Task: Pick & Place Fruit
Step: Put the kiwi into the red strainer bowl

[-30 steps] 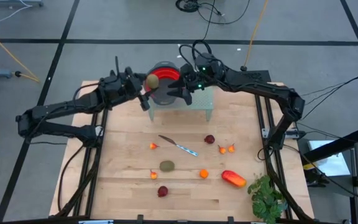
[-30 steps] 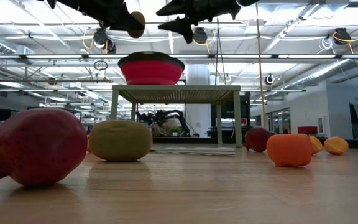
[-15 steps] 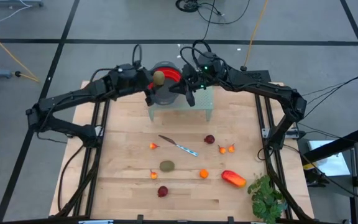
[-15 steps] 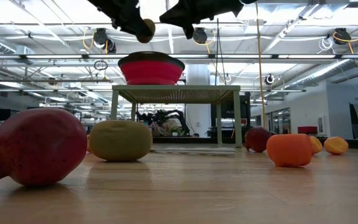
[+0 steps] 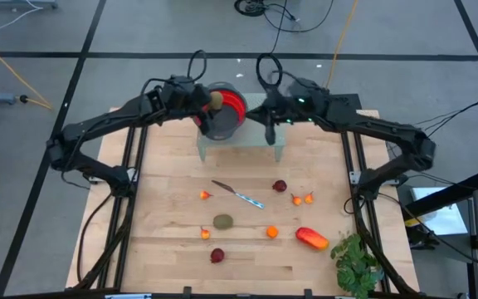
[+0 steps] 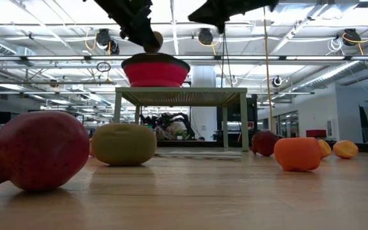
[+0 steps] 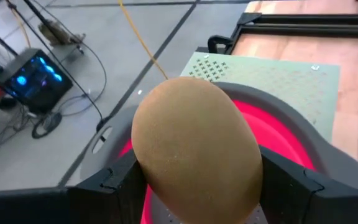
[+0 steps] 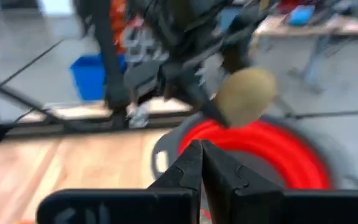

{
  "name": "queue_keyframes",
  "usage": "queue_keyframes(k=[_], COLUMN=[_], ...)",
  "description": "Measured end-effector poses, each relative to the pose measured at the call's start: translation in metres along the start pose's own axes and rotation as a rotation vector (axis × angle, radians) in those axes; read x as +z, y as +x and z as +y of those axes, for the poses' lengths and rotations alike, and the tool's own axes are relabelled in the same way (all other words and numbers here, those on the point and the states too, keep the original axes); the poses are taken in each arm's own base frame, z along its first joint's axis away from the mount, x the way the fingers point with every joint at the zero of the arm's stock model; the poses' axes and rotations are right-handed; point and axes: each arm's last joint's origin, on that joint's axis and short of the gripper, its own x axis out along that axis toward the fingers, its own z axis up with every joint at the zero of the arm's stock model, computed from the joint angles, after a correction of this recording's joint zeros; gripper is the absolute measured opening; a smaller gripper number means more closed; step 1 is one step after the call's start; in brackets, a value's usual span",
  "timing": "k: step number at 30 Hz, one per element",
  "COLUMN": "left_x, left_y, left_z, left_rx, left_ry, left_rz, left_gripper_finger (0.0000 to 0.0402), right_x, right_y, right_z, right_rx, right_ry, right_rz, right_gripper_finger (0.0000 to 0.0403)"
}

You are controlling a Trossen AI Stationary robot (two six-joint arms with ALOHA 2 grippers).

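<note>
Clamping an olive-brown fruit (image 7: pixel 194 146), the left hand (image 7: pixel 197 180) apparently hovers above the half-hidden bowl (image 7: pixel 291 134).

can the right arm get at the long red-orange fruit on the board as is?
Probably yes. The right pincer is shut and empty beside the red bowl, and the long fruit lies uncovered on that arm's side, near the plant. It would have to open first.
</note>
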Motion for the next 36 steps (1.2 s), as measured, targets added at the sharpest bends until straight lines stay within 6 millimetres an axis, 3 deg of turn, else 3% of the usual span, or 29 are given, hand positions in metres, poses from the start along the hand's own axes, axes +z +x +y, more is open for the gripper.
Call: queue_keyframes(k=[8,15,20,25,36], left_x=[-0.004,-0.008,-0.016,-0.024,-0.028], left_y=[0.01,0.021,0.039,0.05,0.05], left_z=[0.003,0.006,0.005,0.005,0.007], left_rx=[-0.012,0.0,-0.026,-0.035,-0.091], left_ry=[-0.058,-0.09,-0.123,-0.151,-0.226], left_rz=[0.029,0.052,0.109,0.17,0.2], left_gripper_finger=[0.0236,0.0237,0.0237,0.0237,0.0237], right_x=[-0.034,-0.065,-0.078,-0.079,-0.079], right_y=[-0.055,-0.086,-0.095,-0.099,-0.099], right_z=[0.013,0.023,0.027,0.028,0.028], right_rx=[-0.202,-0.232,-0.232,-0.232,-0.233], right_ry=[-0.037,-0.062,-0.063,-0.065,-0.066], right_rz=[-0.186,-0.336,-0.344,-0.356,-0.36], right_gripper_finger=[0.0001,0.0001,0.0001,0.0001,0.0001])
